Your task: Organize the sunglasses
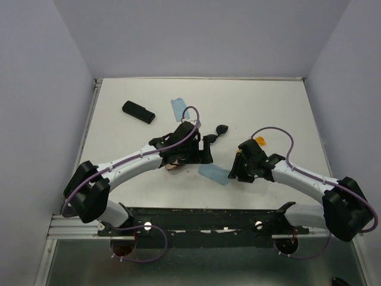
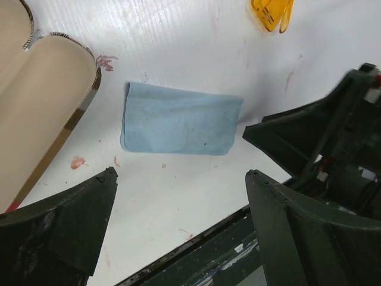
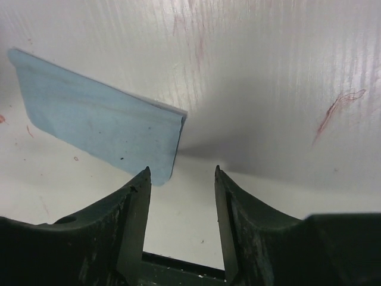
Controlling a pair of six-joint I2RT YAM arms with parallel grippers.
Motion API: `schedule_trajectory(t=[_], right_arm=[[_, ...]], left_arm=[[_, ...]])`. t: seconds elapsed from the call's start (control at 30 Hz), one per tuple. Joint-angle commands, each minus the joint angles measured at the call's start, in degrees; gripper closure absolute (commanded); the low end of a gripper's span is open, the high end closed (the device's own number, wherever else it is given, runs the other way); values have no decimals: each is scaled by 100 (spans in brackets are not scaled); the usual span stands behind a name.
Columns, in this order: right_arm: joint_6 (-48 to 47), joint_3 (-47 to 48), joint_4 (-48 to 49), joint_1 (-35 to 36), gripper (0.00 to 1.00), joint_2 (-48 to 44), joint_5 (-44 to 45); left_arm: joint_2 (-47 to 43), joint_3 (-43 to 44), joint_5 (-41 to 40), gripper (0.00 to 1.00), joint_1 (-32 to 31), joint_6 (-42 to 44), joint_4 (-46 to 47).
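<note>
The black-framed sunglasses (image 1: 220, 130) lie on the table just beyond my left gripper (image 1: 208, 148). The orange sunglasses (image 1: 259, 141) peek out behind my right arm and show at the top of the left wrist view (image 2: 271, 12). My left gripper (image 2: 181, 174) is open and empty, above the table near a blue cloth (image 2: 178, 119). My right gripper (image 1: 236, 168) is open and empty, low over the table. Its left fingertip (image 3: 143, 179) is next to the corner of the blue cloth (image 3: 101, 128).
An open plaid case (image 2: 36, 101) with a tan lining lies under my left arm (image 1: 172, 164). A plain black case (image 1: 139, 111) lies at the back left. A second blue cloth (image 1: 178, 107) lies behind the left arm. The table's near edge rail (image 2: 196, 256) is close.
</note>
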Motion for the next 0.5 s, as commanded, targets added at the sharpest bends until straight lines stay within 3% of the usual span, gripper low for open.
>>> schedule_trajectory(t=[0.0,0.17,0.47], right_arm=[[338,-104,389,-11,47,301,-334],[522,-147,582,-11,57,592,-510],[883,-192,750,-3,62,917,-326]], left_arm=[[-820,-507,-205,1,-30,50,322],[-1242,-841,-909,1,-13,-196,40],[-1778,-1316,-1270,1,137,-416,32]])
